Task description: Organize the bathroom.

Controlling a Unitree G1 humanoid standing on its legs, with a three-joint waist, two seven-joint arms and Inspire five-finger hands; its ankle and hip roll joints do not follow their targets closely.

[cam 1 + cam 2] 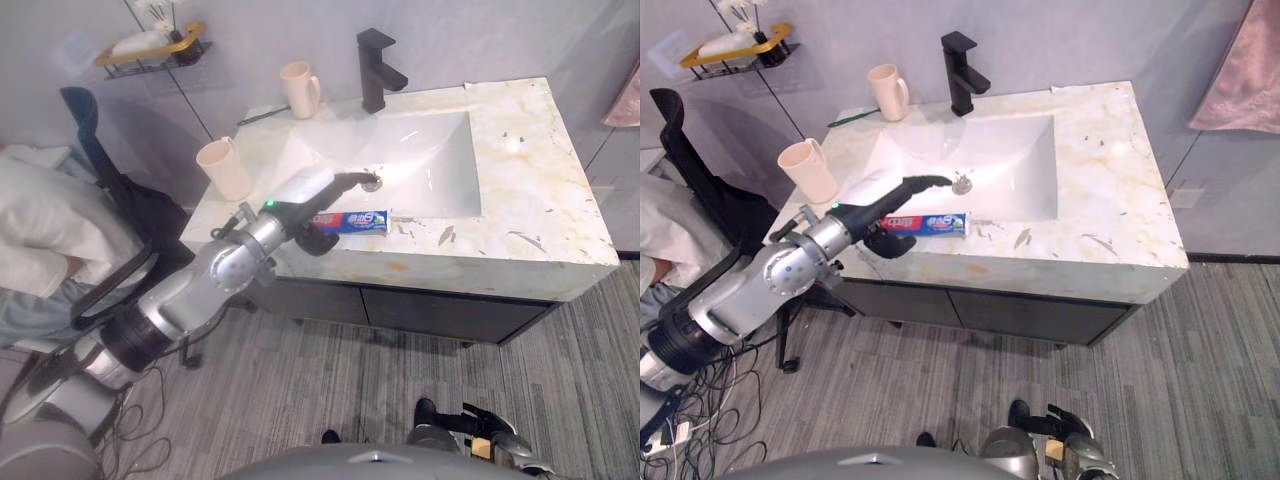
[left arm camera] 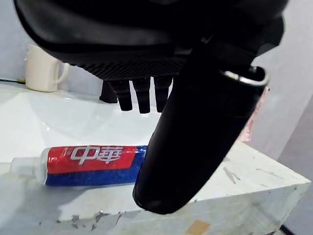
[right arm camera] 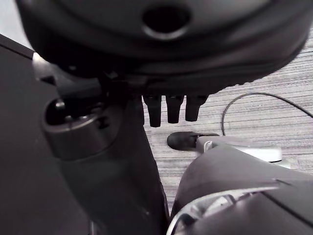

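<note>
Marble vanity top [image 1: 560, 210] carries two cream mugs [image 1: 224, 168] and one red-and-blue toothpaste tube [image 1: 352, 221] at its front edge; my left hand [image 1: 318, 190] hovers above, fingers seemingly straight, holding nothing.

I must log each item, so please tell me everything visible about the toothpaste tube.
The toothpaste tube is red, white and blue with a white cap. It lies flat on the marble counter along the sink's front rim. The left hand hovers open over its cap end, without gripping it.

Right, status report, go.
Left hand open, fingers straight over toothpaste on counter front edge, not gripping. Right hand down over floor, open. Two cups well off to the side.
</note>
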